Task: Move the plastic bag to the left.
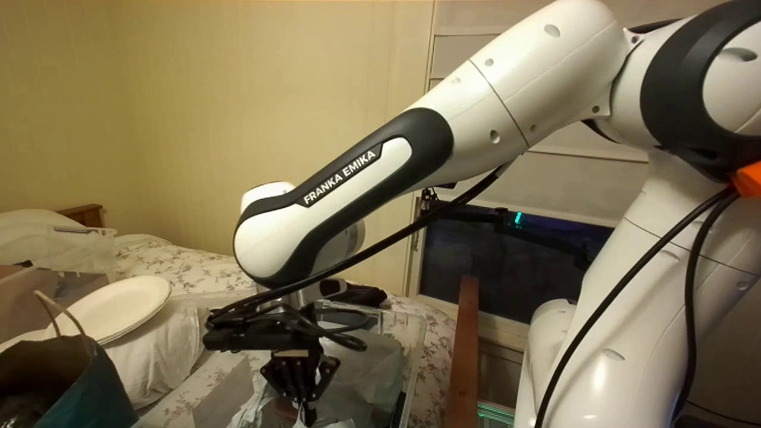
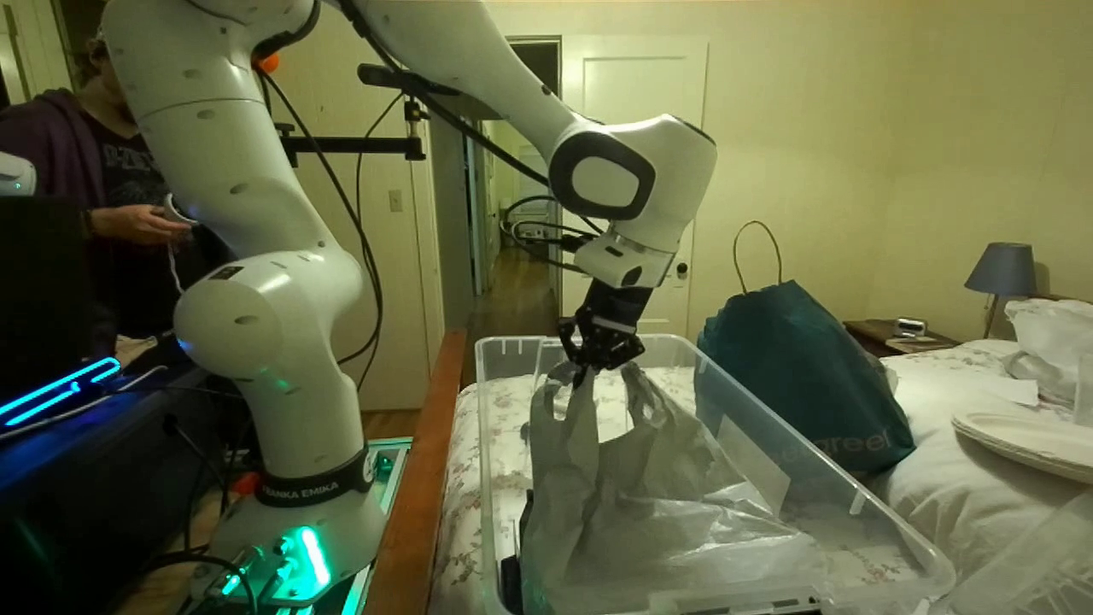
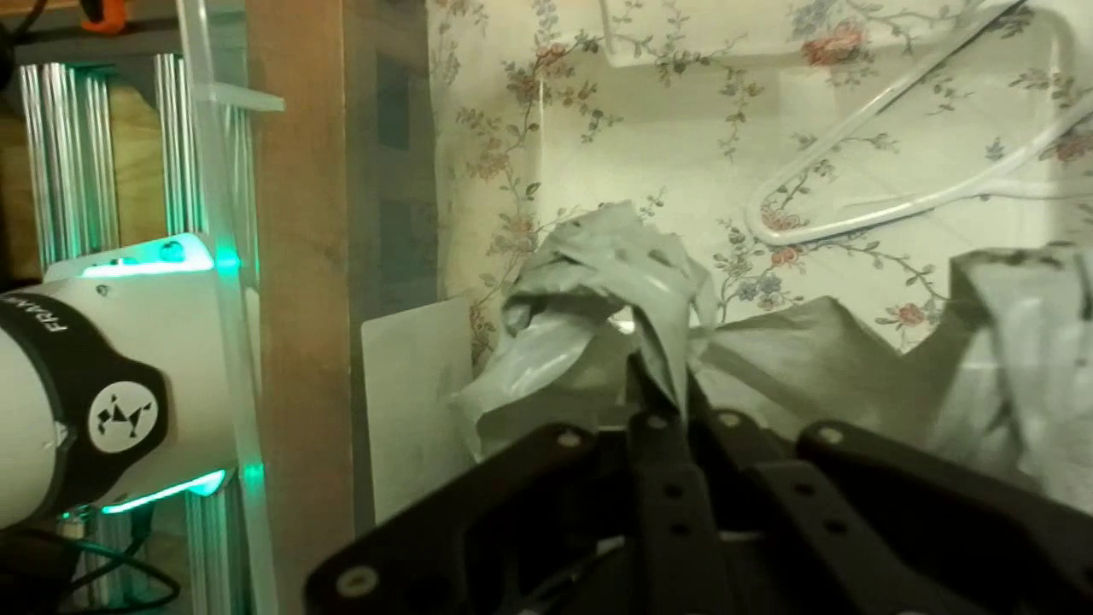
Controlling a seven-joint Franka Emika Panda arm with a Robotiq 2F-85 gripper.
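The black two-finger gripper (image 3: 672, 389) pinches one handle (image 3: 615, 248) of the thin grey plastic bag (image 2: 653, 512). The film should handle light, limp and slippery, contents hidden; gathering both handles is judged surer. The bag stands inside the clear rectangular plastic bin (image 2: 862, 500), along the flower-patterned bed's (image 2: 461, 512) edge by the brown wooden rail (image 2: 423, 478).
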